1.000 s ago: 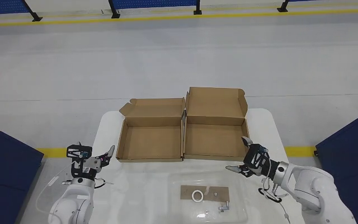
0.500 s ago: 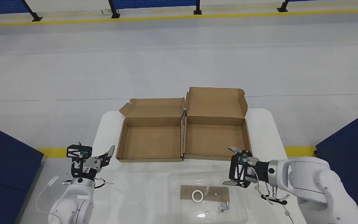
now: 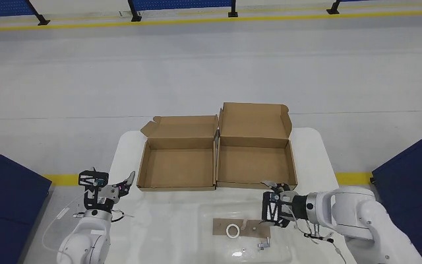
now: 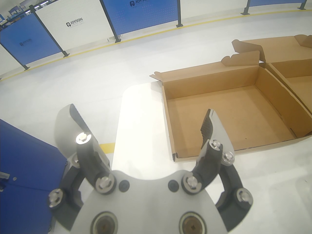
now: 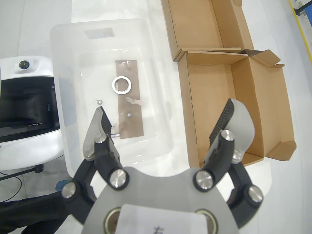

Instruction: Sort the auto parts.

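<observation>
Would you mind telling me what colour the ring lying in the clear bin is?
The ring is a silvery, pale metal; the right wrist view shows it best.

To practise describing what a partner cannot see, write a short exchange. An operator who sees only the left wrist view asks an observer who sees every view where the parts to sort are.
Operator: The left cardboard box looks empty and I see no parts. Where are they?
Observer: A metal ring lies on a brown strip in a clear tray in front of the boxes.
Operator: Where is the other arm?
Observer: The right pincer hangs open over the tray's side nearest the right cardboard box.
</observation>
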